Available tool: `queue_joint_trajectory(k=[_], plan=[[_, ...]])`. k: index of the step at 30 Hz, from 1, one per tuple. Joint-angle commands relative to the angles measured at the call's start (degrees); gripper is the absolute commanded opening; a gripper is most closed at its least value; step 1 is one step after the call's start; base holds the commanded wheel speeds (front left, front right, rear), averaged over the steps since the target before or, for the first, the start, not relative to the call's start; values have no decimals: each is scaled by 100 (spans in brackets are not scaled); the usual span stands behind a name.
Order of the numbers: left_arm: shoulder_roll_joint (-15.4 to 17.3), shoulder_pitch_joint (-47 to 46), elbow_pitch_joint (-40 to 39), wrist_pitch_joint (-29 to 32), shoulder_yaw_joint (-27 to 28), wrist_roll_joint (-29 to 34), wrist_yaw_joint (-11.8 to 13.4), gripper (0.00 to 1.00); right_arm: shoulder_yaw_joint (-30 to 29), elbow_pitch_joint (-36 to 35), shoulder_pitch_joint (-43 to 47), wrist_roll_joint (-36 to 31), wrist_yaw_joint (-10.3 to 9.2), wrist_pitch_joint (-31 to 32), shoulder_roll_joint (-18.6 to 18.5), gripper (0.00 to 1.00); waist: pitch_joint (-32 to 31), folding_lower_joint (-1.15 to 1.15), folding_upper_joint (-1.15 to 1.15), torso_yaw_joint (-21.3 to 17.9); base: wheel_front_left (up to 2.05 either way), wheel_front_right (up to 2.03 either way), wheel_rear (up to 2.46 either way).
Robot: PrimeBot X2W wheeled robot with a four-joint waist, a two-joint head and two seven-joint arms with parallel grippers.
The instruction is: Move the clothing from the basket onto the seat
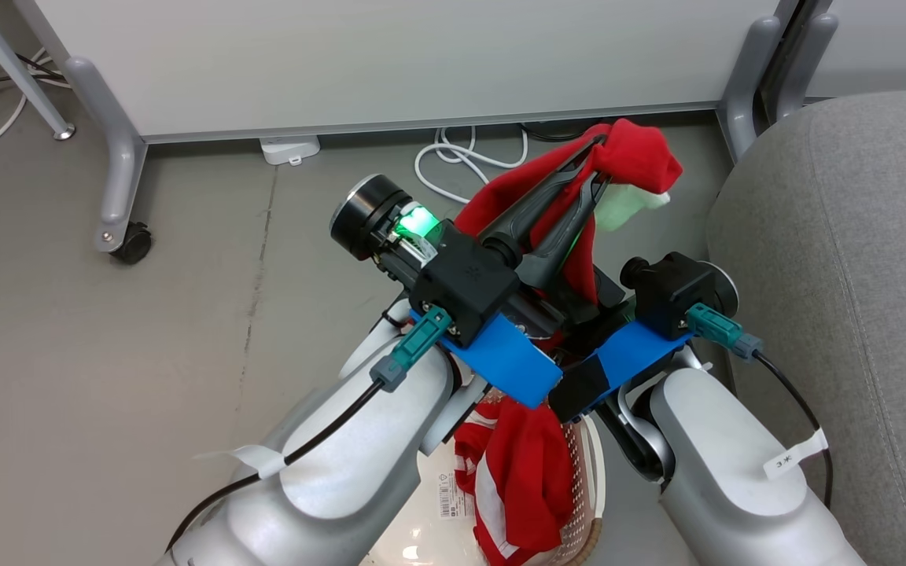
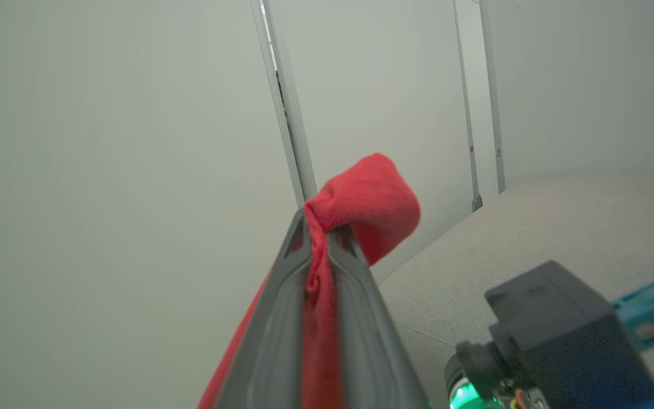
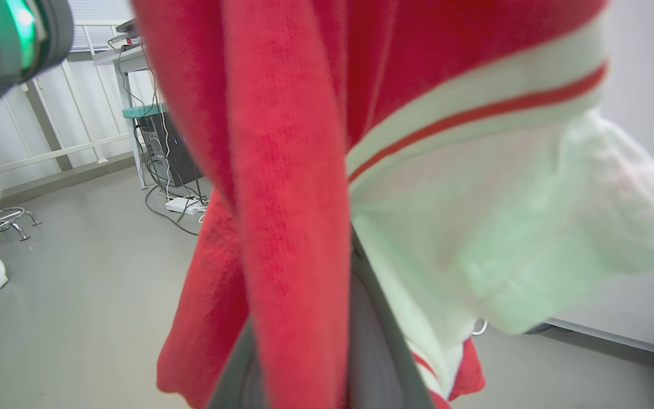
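Above basket [image 1: 593, 542], left gripper [image 1: 596, 148] and right gripper [image 1: 601, 185] jaws both clamped on clothing [image 1: 642, 157]; hanging tail may snag rim, pull free short of seat [image 1: 838, 236].

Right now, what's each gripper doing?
Left gripper: closed on the red garment.
Right gripper: red garment covers its fingertips; closing on the garment.

Your left gripper [image 2: 318, 224] comes up from the bottom middle, both grey fingers [image 2: 270, 341] squeezed tight on the red garment [image 2: 369, 199]. A strip of it runs down between them and a bunched knob pokes out above the tips. The grey sofa cushion [image 2: 560, 227] fills the right side. Lower right there's a black boxy unit [image 2: 554, 324] with a green light [image 2: 466, 395] and a blue bracket [image 2: 653, 309]. White partition panels [image 2: 105, 170] sit behind.
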Motion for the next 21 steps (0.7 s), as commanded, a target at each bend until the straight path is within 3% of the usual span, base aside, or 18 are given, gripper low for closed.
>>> queue_joint_trajectory(k=[1, 21], plan=[[-13, -97, -3, -17, 31, -7, 39, 0, 7, 41, -104, 20, 3, -4, -12, 0, -6, 0, 0, -9, 0, 0, 0], [-19, 54, 88, -17, 127, -9, 11, 0, 165, 33, 7, 97, 3, -4, -10, 0, -116, 0, 0, -71, 0, 0, 0]])
